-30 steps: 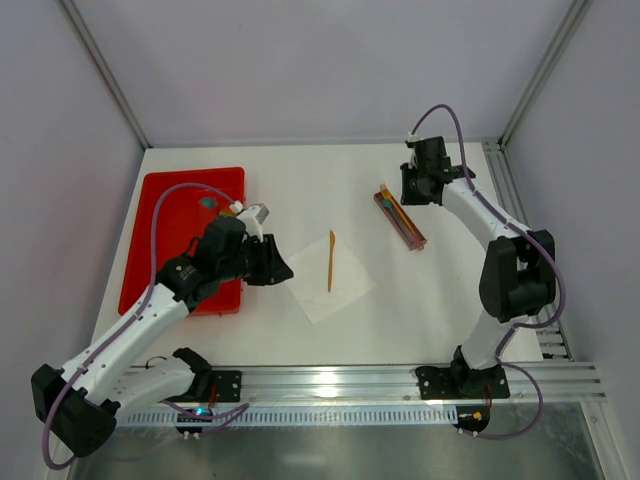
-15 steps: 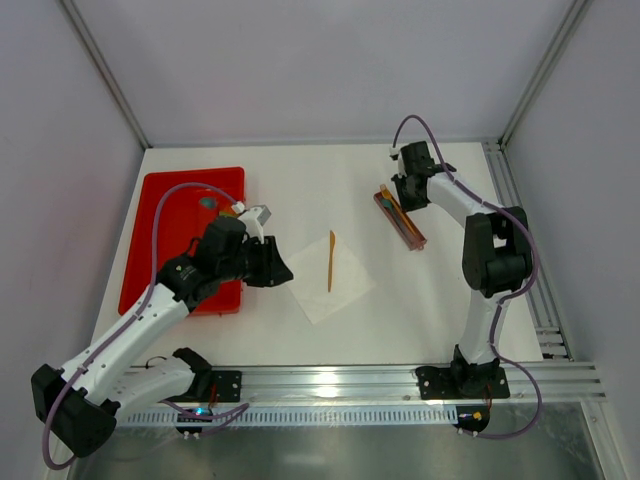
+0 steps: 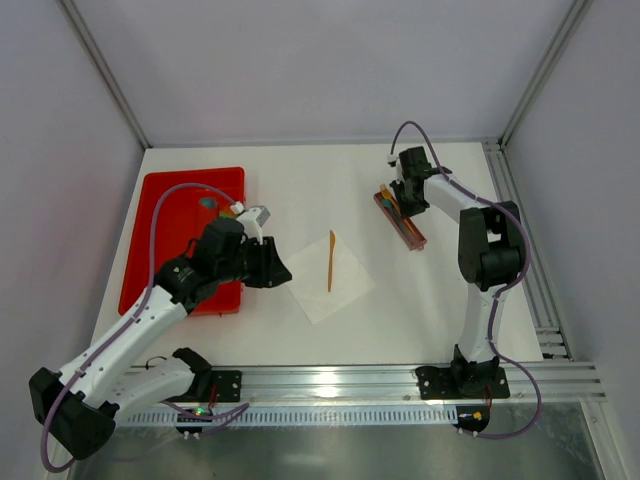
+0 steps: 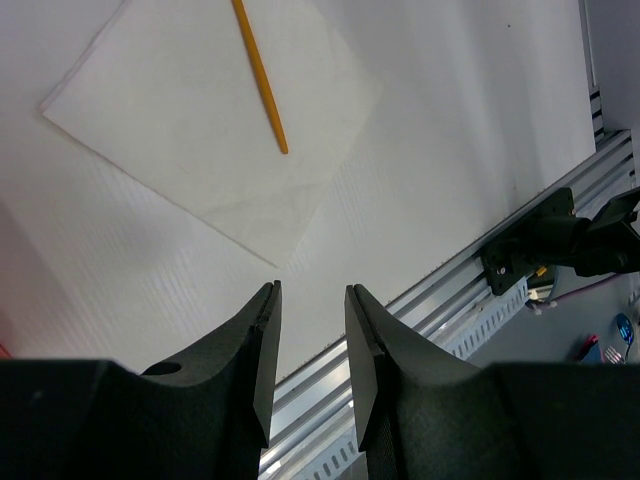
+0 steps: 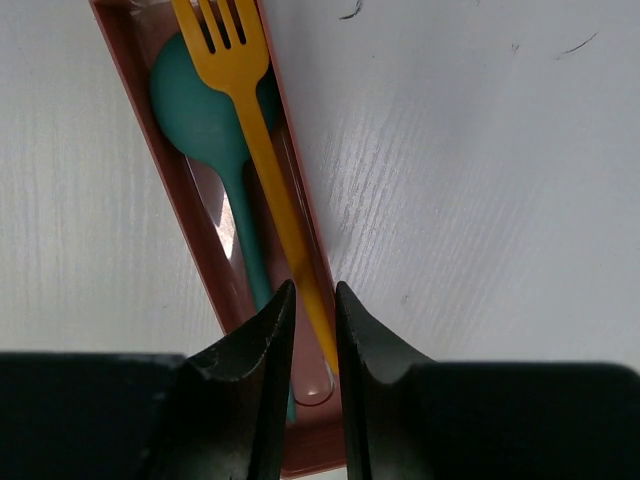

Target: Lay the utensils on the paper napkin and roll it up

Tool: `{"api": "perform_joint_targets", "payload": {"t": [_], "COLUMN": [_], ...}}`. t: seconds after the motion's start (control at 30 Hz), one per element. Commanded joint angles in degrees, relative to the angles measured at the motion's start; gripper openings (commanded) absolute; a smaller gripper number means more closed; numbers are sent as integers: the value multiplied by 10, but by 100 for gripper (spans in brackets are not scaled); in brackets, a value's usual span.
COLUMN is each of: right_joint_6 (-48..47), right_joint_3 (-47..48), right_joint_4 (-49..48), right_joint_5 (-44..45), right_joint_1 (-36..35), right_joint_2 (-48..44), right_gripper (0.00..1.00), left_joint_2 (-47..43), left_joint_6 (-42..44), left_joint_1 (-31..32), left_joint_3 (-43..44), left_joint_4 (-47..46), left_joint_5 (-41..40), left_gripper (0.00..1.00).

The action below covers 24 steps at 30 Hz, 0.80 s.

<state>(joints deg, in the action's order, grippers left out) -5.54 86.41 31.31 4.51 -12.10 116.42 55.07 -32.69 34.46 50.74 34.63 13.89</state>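
- Step in hand: fetching the second utensil. One orange stick (image 3: 330,262) already lies on the napkin (image 3: 338,288), mid-table, running far to near.
- The right gripper (image 5: 314,292) is low over the brown case (image 3: 413,233) at far right. Its fingers are almost together with a thin gap, and the orange fork (image 5: 262,150) handle runs into that gap. It doesn't look pinched yet.
- A teal spoon (image 5: 195,110) sits under and beside the fork in the same case.
- The left gripper (image 4: 312,290) is slightly spread and holds nothing. It hovers just left of the napkin's near-left side, by the edge of the red tray (image 3: 175,215).
- Next move, my guess: close on the fork handle only, without catching the spoon or the case wall, then lift and carry it left to lie beside the stick. Rolling comes after.
- Versus a second ago: the right gripper has come down over the far end of the case, with its elbow tucked in. The left arm, napkin and stick are unchanged.
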Motion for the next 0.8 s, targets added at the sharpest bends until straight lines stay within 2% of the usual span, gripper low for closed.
{"api": "perform_joint_targets", "payload": {"t": [0.0,0.37,0.6,0.7,0.77], "right_joint_6": [-4,-20,-31,-31,-29], "right_joint_3": [-3,-20,-29,-27,-29], "right_joint_4": [-16,-27,-27,-23,-24], "right_joint_5": [4,-7,15,30,37], "right_joint_1": [1,1,1,1,-5], "right_joint_2": [7,7,-5,-17,-24], "right_gripper": [25,23,15,19,27], "left_joint_2": [-12,-14,-15,-15,-15], "left_joint_6": [8,5,4,2,2], "left_joint_1": [-2,-3,-2,-2,-2], "left_joint_3": [6,6,5,4,4], "left_joint_4": [0,-3,-4,-6,-6], "left_joint_5": [-3,-6,-10,-9,-7], "left_gripper": [36,36,36,36,36]}}
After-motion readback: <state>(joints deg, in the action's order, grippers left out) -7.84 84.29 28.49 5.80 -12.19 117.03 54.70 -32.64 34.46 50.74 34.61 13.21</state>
